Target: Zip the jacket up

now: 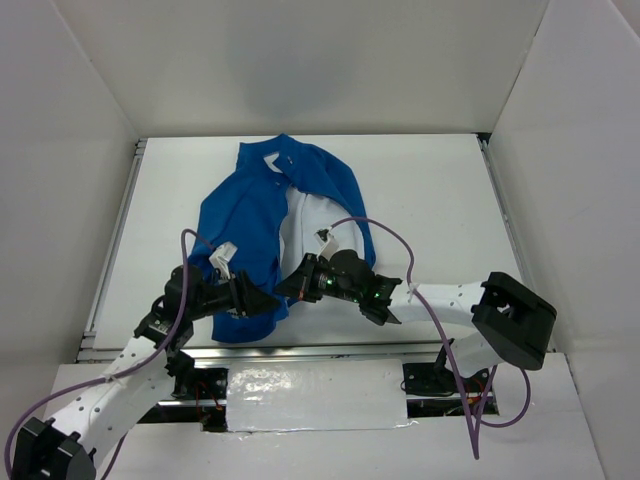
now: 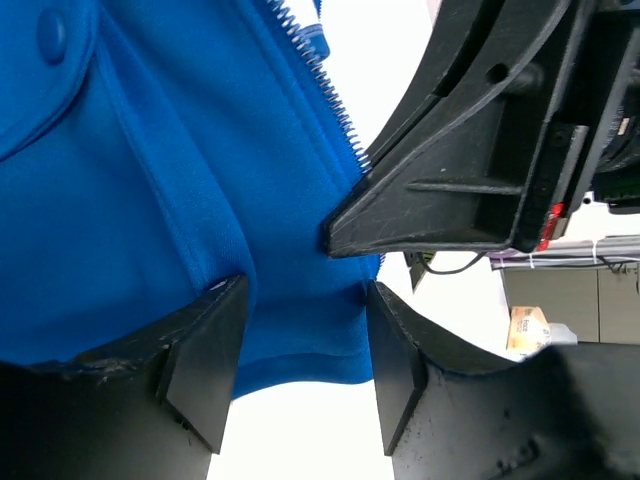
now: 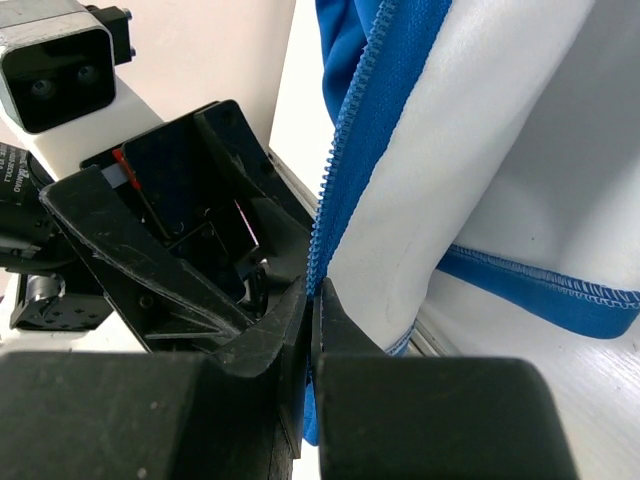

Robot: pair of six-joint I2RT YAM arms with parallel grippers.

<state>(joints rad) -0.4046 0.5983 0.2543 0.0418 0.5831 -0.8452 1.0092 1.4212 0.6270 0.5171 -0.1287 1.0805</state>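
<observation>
Right wrist view: the right gripper (image 3: 312, 305), jaws closed, pinches the zipper edge (image 3: 325, 200) of the jacket (image 3: 480, 150); the left gripper (image 2: 300, 345), jaws open astride the hem (image 2: 300, 368), should clamp level beside it.

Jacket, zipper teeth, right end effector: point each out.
jacket (image 1: 250, 210): top external view, blue front panel.
zipper teeth (image 2: 320, 75): left wrist view, middle of row.
right end effector (image 3: 312, 300): right wrist view, between shut fingertips.
</observation>
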